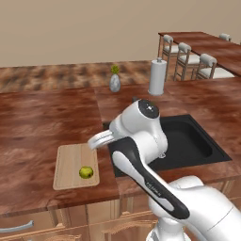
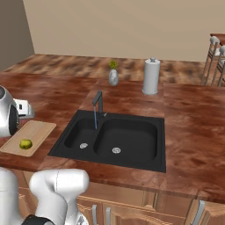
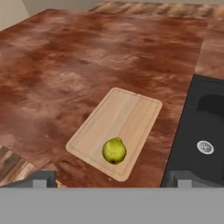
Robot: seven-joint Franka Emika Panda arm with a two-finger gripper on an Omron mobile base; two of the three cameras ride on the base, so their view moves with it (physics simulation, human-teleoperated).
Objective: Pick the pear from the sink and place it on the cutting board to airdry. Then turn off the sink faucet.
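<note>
Pear (image 1: pixel 85 172): small, yellow-green, resting on the cutting board (image 1: pixel 70 160) near the board's front edge, toward the corner closest to the sink. It lies free, nothing touching it; set there, by the task's wording, to airdry.

Cutting board: light wood, rounded corners, flat on the counter (image 1: pixel 37 122) just beside the sink's narrow basin, its front edge close to the counter's front edge. That position keeps the carry from basin to board short.

Sink (image 2: pixel 132 140): black, double basin, a silver drain in each; no fruit in either basin.

Sink faucet (image 2: pixel 98 102): dark, angular, at the sink's back rim. A thin blue stream falls from the spout into the narrow basin, so the water reads as on; shutting it off appears to be the step outstanding.

Gripper (image 3: pixel 111 178): above the board's front edge, looking down on the pear. The jaws stand spread wide, one tip at each side of the hand view, holding nothing.

Also present: grey vase (image 2: pixel 113 77) with yellow flower and paper-towel roll (image 2: pixel 151 76), both toward the counter's back edge, well apart from the work.
</note>
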